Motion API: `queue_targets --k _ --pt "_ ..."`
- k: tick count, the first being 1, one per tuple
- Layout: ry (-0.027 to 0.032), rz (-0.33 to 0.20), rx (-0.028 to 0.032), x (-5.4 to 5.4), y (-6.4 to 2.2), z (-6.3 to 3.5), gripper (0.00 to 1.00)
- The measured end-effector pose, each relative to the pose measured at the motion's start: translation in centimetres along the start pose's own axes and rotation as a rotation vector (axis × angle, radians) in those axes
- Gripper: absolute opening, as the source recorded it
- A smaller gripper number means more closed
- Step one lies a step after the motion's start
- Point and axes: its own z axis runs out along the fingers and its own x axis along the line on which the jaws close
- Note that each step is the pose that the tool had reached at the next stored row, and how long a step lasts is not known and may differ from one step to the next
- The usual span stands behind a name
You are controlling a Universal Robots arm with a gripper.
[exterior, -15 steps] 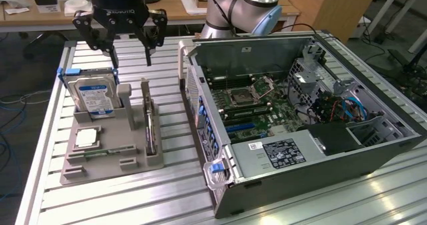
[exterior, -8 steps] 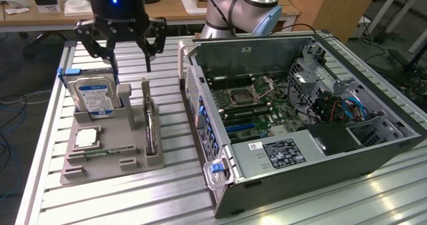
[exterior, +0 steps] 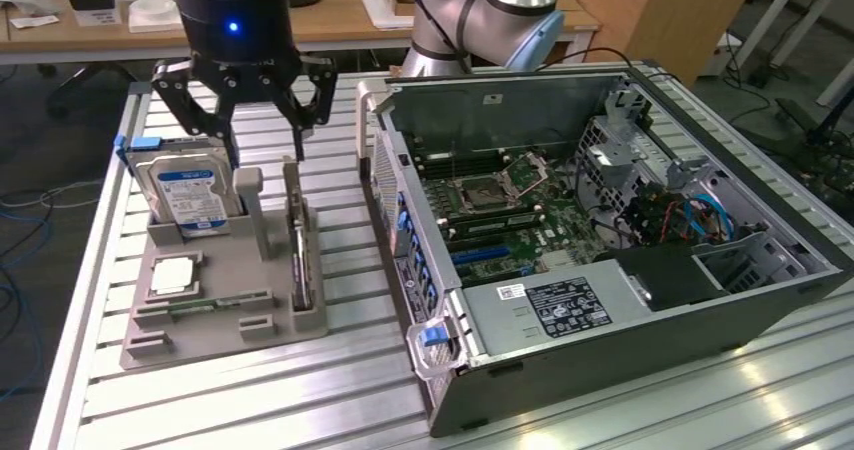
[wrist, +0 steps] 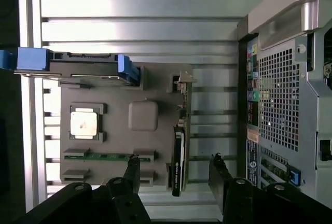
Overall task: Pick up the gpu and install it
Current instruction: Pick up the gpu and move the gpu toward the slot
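Hanging wide apart and empty, the fingers (wrist: pixel 133 171) sit above the gpu (wrist: pixel 178 164) in its grey holder (wrist: pixel 116 133).

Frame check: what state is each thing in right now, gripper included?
gripper: open, above the grey holder, holding nothing.
gpu: standing on edge in the holder, not picked up.
hard drive: upright in its holder slot.
processor: lying flat in its recess.
memory stick: standing on its long edge in the holder.
computer case: on its side, open, motherboard exposed.
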Motion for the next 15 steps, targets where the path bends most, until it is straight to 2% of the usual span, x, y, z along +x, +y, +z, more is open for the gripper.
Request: queue_targets --k 7,15 --pt "-0.0001 0.000 0.0034 0.0 -0.58 1.03 0.65" --pt "0.0014 0.001 0.0039 -0.2 -0.69 2.41 0.65"
